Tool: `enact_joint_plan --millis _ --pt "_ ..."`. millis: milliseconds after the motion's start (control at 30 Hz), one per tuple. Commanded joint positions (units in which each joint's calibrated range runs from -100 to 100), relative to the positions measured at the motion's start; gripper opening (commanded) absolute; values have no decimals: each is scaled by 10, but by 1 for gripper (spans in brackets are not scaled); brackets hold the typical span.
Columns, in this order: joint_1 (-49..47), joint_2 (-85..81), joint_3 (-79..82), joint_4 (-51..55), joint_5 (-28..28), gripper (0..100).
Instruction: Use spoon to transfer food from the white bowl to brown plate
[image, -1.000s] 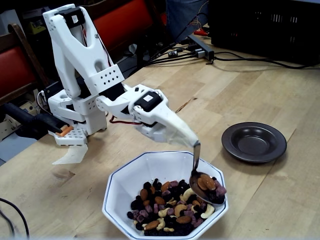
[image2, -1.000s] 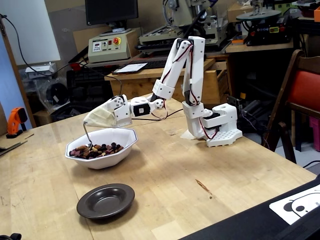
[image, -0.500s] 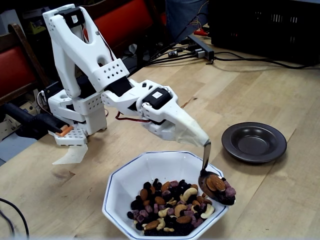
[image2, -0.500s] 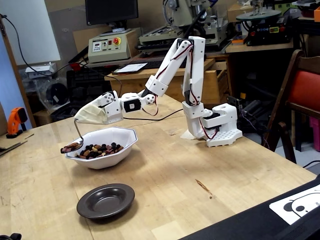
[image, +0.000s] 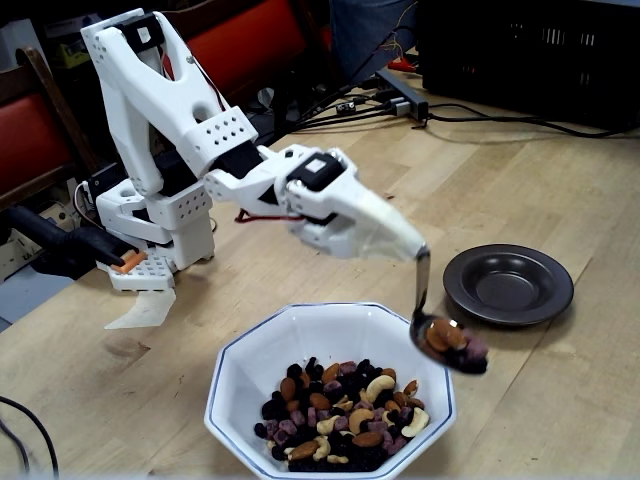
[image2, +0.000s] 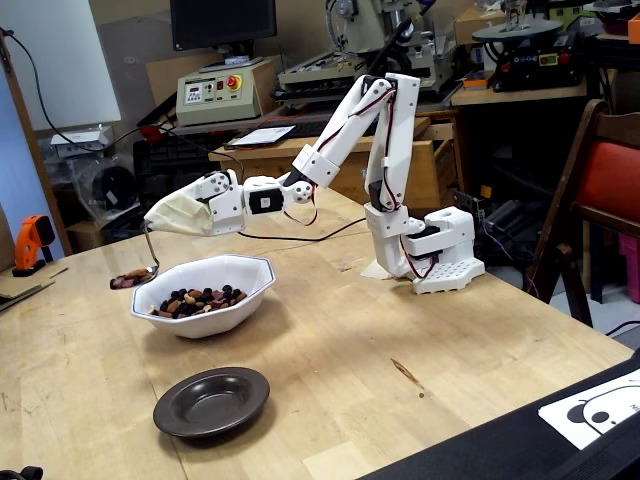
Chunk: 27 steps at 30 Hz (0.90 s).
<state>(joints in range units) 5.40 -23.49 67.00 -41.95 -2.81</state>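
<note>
My gripper (image: 413, 244), wrapped in a pale cover, is shut on the thin handle of the silver spoon (image: 422, 290). The spoon hangs down, and its oval bowl carries a heap of food (image: 452, 340), almonds and purple cubes, just over the right rim of the white bowl (image: 238, 362). More food (image: 340, 410) fills the white bowl. The brown plate (image: 508, 285) sits bare to the right, apart from the spoon. In the other fixed view the gripper (image2: 153, 226) holds the spoon (image2: 150, 256) beyond the left edge of the white bowl (image2: 215, 302); the brown plate (image2: 212, 400) is nearer the camera.
The arm's white base (image: 150, 235) stands at the back left of the wooden table. Cables and a black box (image: 530, 50) lie behind. Red chairs (image2: 610, 180) stand at the table's side. A printed sheet (image2: 600, 410) lies at the near corner.
</note>
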Motion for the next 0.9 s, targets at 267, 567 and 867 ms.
enact_joint_plan --millis 267,567,867 --pt "-94 -57 -33 -2 35 2" --pt "-147 -57 -32 -2 39 2" --pt "-193 -57 -32 -2 39 2"
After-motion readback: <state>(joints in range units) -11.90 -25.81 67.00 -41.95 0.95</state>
